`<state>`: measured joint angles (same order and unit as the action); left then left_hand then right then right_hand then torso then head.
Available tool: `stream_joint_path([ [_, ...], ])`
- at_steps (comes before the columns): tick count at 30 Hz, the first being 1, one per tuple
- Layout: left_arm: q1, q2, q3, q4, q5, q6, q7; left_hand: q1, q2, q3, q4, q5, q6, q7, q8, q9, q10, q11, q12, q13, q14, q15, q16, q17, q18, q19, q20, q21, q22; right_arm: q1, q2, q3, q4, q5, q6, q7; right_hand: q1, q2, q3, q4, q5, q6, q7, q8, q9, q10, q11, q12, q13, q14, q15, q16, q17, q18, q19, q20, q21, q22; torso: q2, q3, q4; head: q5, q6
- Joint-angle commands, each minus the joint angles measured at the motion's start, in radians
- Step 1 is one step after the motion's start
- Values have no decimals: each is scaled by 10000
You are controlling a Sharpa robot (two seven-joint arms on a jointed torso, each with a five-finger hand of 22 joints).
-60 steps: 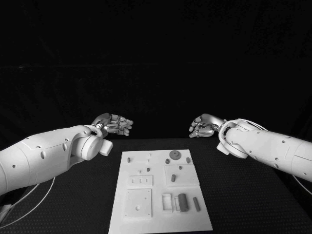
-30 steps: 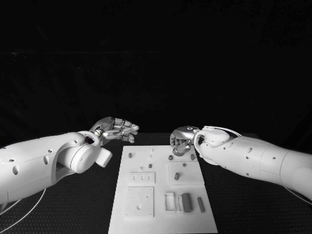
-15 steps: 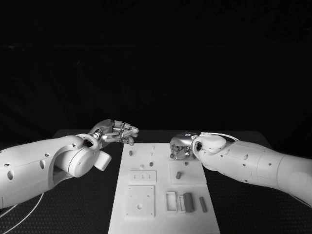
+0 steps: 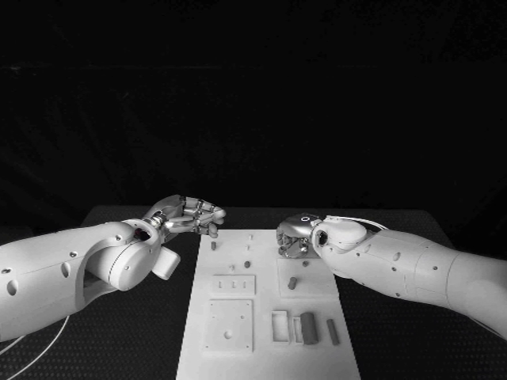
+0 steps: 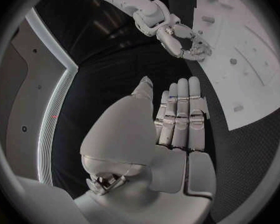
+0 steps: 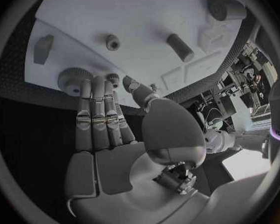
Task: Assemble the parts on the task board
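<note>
White rectangular task board (image 4: 265,309) lies lengthwise at the middle of the black table (image 4: 128,218), small grey parts on it untouched, so assembly looks not yet started. Left silver hand (image 4: 188,215) hovers beside the board's far left corner, off the plate, fingers loosely extended and holding nothing, probably parked clear. Right silver hand (image 4: 294,237) sits over the board's far right edge, released, fingers straight and close together in the right wrist view, tips just by a round grey gear-like disc (image 6: 72,80), likely lining up to pick it. Grey cylindrical peg (image 6: 179,47) and small round grey bushing (image 6: 113,43) lie loose further along the board, towards its near end.
</note>
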<state>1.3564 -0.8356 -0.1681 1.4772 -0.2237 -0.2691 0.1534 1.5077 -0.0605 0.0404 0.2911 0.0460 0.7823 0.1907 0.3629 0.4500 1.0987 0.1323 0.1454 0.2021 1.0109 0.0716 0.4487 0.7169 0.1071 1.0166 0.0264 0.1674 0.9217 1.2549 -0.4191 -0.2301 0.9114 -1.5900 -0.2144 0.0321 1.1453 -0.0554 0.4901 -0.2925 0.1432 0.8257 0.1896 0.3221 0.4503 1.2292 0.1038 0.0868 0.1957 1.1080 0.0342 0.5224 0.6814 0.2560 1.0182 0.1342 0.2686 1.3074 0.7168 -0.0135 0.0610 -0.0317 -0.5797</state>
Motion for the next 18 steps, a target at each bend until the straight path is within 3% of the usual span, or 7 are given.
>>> stream_joint_path([
  [1, 33, 11, 8, 31, -34, -4, 145, -21, -31, 40, 2, 36, -31, 73, -42, -10, 26, 61, -63, 10, -11, 48, -44, 17, 18, 17, -84, -44, -16, 1, 0, -2, 34, -130, -139, -107, 43, -27, 32, 6, 53, -102, -2, -51, -19, 38, 43, -47, 20, 32, 16, -46, 23, 58, -37, 4, 15, 243, 72, 2, 21, -8, -4],
  [18, 96, 5, 8, 83, -34, 7, 137, -45, -26, 42, 3, 36, -30, 76, -58, -7, 37, 66, -104, 19, -7, 50, -62, 39, -14, 28, -111, -67, -13, -18, 98, -3, -312, -113, 58, -139, 6, 37, 18, 8, 55, -75, -2, -85, -54, 146, 4, -56, 83, 115, -24, -33, 128, 58, 30, -23, 81, 247, 109, 5, 19, -17, -89],
])
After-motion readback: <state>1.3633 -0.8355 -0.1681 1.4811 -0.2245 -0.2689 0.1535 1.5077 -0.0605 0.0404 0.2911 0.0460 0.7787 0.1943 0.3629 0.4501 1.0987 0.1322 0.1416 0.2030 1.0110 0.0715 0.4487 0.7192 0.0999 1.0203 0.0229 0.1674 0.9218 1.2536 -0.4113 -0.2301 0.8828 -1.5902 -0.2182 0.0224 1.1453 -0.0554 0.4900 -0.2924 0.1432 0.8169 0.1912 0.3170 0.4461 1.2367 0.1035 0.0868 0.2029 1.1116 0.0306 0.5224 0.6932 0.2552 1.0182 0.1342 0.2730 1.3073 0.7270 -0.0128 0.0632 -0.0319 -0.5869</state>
